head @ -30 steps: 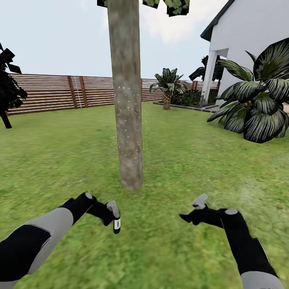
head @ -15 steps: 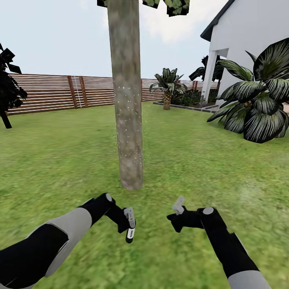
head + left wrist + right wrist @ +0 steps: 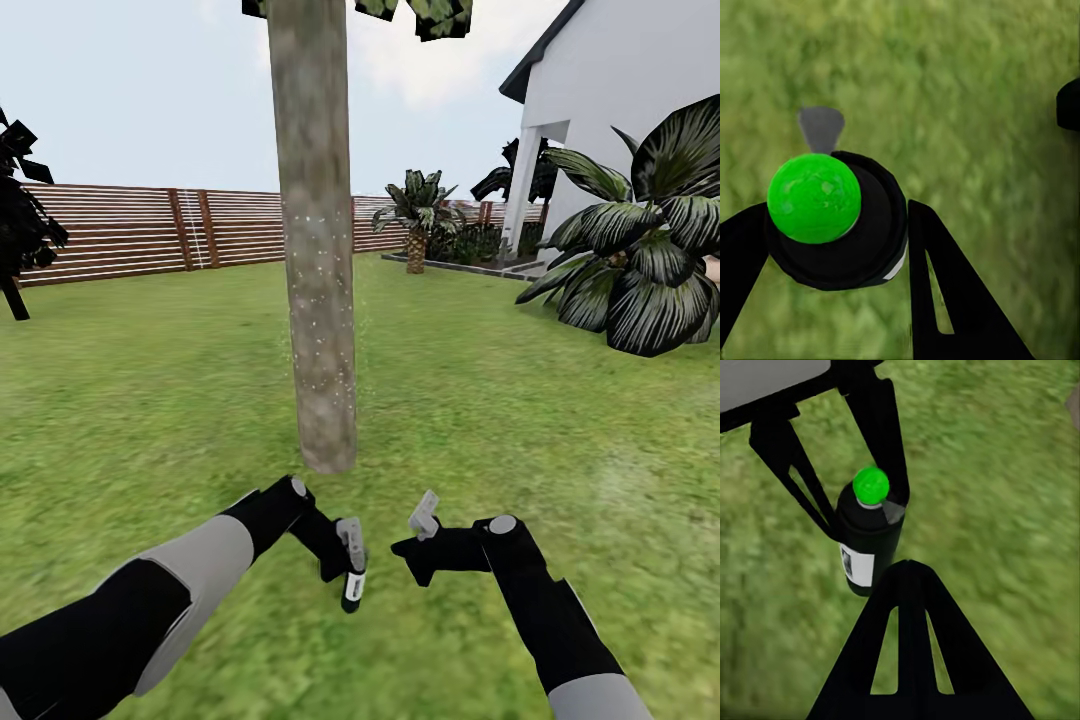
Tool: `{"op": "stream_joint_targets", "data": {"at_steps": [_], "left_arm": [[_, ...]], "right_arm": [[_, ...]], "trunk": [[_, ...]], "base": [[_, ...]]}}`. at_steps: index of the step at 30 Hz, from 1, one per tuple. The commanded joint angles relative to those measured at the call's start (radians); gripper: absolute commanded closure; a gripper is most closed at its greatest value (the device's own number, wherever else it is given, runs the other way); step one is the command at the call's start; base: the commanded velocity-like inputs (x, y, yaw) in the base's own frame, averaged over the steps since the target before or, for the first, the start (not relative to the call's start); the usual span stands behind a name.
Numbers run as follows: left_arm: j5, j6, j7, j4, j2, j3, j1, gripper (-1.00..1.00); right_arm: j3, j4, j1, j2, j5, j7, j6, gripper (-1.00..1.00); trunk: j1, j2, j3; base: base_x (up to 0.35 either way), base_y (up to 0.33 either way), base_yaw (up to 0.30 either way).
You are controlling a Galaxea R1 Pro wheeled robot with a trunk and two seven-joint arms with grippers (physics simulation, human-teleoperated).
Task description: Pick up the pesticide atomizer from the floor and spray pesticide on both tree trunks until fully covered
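The jaws of the left gripper (image 3: 832,247) are pinched on the sprayer (image 3: 352,590), one black finger on each side of its round body, as the left wrist view shows from above and the right wrist view shows from the side. The bottle (image 3: 870,544) hangs in that hold over the grass (image 3: 150,400), well short of the foot of the tree trunk (image 3: 315,250), with its green cap (image 3: 814,198) uppermost in both wrist views.

The right gripper (image 3: 425,515) hovers just beside it; both of its fingers (image 3: 911,652) are plain to see, pressed together.

I judge the bottle to be light and stiff, a small hard cylinder hardly wider than the fingers. Its smooth black wall looks slippery, and a round body can turn or slide between flat fingers. The present hold seems to sit high on the body, near the shoulder under the cap. The best place for a second hold would be lower, about the white label (image 3: 857,564), leaving the cap and nozzle free. A firm, level squeeze should do; it does not look fragile.
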Motion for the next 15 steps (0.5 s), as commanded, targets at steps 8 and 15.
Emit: {"op": "stream_joint_targets", "data": {"at_steps": [8, 15], "left_arm": [[-0.001, 0.000, -0.026, -0.024, -0.015, -0.013, 0.000, 1.00], [-0.002, 0.001, -0.026, -0.025, -0.015, -0.013, 0.000, 1.00]], "right_arm": [[0.000, 0.000, 0.000, 0.000, 0.000, 0.000, 0.000, 1.00], [0.000, 0.000, 0.000, 0.000, 0.000, 0.000, 0.000, 1.00]], "trunk": [[0.000, 0.000, 0.000], [0.000, 0.000, 0.000]], "base": [[0.000, 0.000, 0.000], [0.000, 0.000, 0.000]]}}
